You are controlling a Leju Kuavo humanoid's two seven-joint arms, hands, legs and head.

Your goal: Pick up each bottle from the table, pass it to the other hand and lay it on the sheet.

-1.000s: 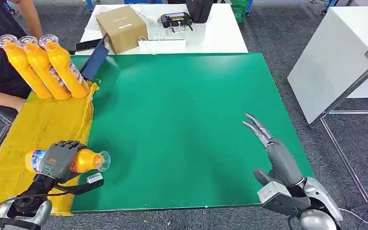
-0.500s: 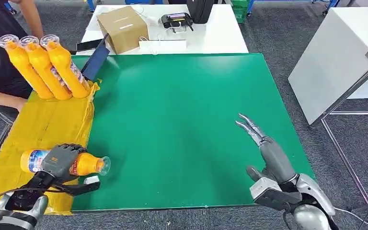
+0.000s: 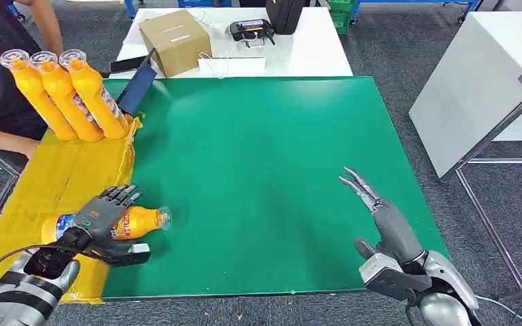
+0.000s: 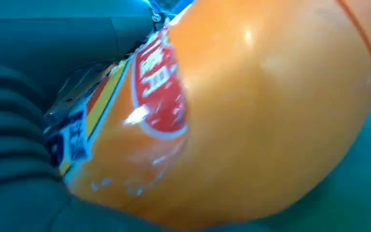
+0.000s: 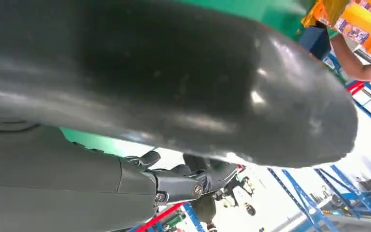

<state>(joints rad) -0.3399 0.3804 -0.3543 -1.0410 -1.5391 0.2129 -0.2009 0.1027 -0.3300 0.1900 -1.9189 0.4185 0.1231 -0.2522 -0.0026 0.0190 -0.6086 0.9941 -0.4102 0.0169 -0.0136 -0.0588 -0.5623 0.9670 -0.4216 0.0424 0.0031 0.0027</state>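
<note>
Orange bottle (image 3: 136, 221) lies on its side at the yellow sheet's (image 3: 61, 180) edge, cap over the green table (image 3: 258, 149). Left hand (image 3: 98, 219) over it, fingers (image 3: 124, 195) spread, apparently letting go (grip unclear). Best to lift clear without rolling it. Right hand (image 3: 380, 214) open, empty. Three bottles (image 3: 64, 95) lean together at the sheet's far end.

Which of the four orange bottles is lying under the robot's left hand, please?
The bottle at the near edge of the yellow sheet, under the left hand, its cap over the green mat. The other three stand together at the sheet's far end.
</note>
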